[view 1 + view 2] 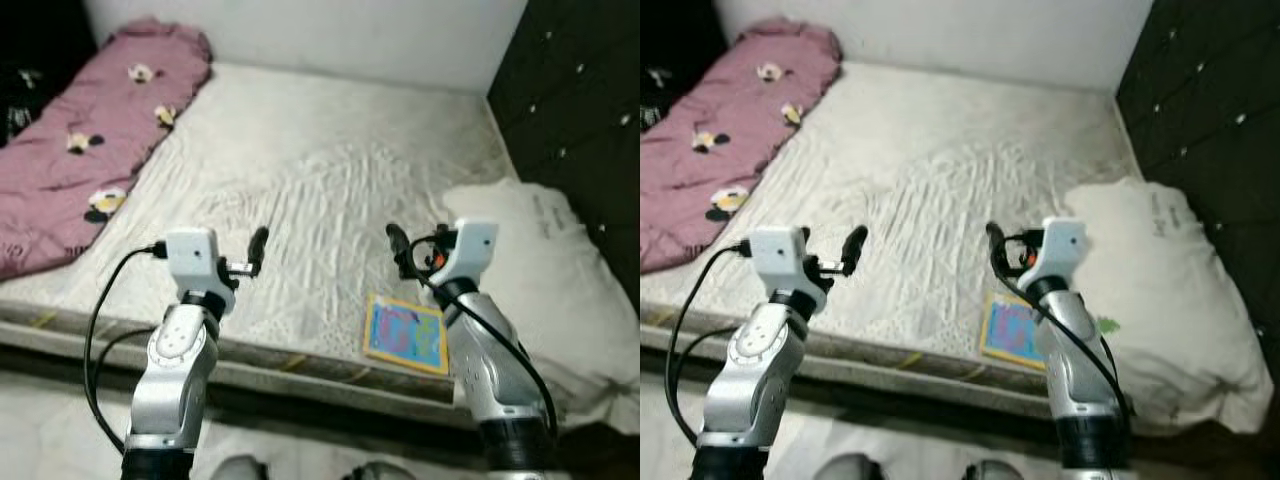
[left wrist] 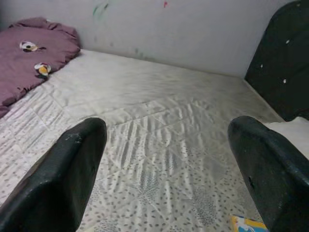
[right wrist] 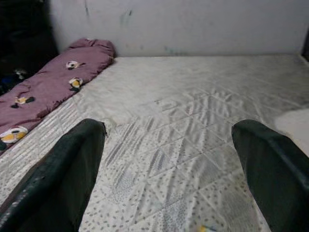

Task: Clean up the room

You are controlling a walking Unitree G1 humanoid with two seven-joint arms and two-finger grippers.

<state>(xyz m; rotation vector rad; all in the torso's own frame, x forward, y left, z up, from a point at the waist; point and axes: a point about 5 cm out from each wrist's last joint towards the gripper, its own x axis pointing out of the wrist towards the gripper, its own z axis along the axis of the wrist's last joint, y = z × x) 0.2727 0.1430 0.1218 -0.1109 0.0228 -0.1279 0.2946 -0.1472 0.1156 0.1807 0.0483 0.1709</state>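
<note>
Likely we nudge the flat book (image 1: pixel 406 335) off the mattress (image 1: pixel 320 170) near edge, since both spread, empty grippers — left gripper (image 2: pixel 164 174), right gripper (image 3: pixel 169 174) — hover above the bed.

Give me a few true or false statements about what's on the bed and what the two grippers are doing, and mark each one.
1. The colorful book lies near the mattress front edge, beside the right arm. True.
2. The purple blanket is on the robot's right. False: it lies along the left side.
3. The left gripper holds the book. False: its fingers are open and empty.
4. The right gripper is open. True.
5. The white pillow sits by the dark headboard. True.
</note>
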